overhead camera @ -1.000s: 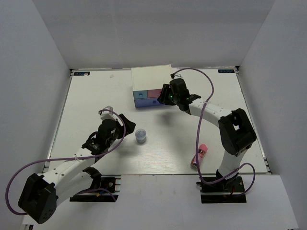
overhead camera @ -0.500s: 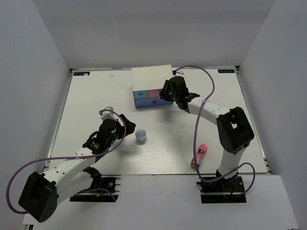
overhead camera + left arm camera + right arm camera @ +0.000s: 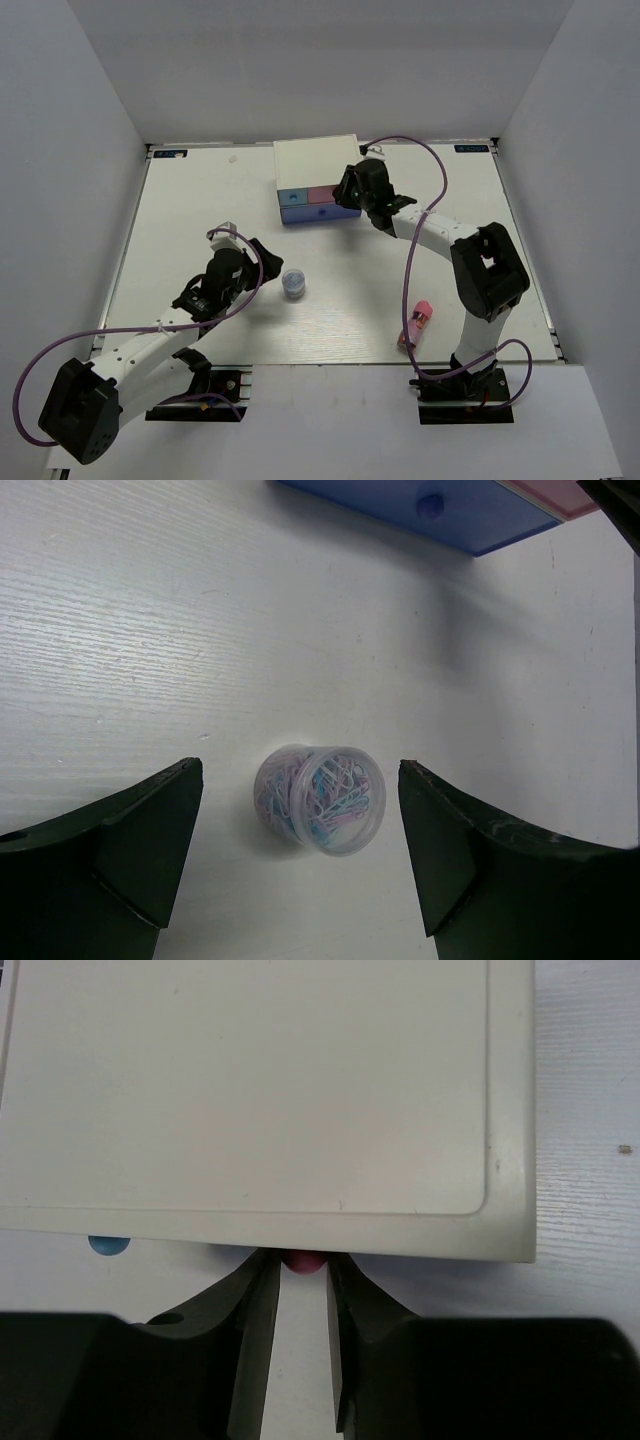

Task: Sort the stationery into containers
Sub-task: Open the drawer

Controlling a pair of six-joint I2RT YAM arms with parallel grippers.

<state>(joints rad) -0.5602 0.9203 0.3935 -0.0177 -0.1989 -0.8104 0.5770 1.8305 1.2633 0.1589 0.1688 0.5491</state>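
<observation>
— While the right arm stretches across to the drawer chest (image 3: pixel 315 160) at the far side of the bench (image 3: pixel 190 200), I note this. The right claw (image 3: pixel 303 1272) is at the pink drawer front (image 3: pixel 322 195). Its two fingers (image 3: pixel 255 1300) are set close, one on either side of the small pink knob (image 3: pixel 302 1259).

— Is it pinching the knob?

— I cannot tell. The tips are right beside the knob on both sides, but the wrist view doesn't make contact clear. The chest's white top fills most of that view, and the light blue knob (image 3: pixel 108 1245) peeks out under its edge.

— How are the drawers laid out?

— The light blue front (image 3: pixel 293 198) and the pink one sit side by side, over the wide periwinkle front (image 3: pixel 320 213).

— And the left side?

— The left claw (image 3: pixel 300 772) is released, fingers spread wide, low over the bench. The small round pot (image 3: pixel 320 798) stands just past them and touches neither. It has a clear wall with pastel paper clips inside. From above it is mid-bench, just beyond the left claw and well apart from the chest.

— Any other stationery?

— The pink tube (image 3: pixel 421 316) lies near the bench's near edge, on the right arm's side, well apart from the chest. A small red-ended piece (image 3: pixel 405 340) is just beside it, partly behind the purple cable (image 3: pixel 432 190). I cannot make out what it is.
</observation>
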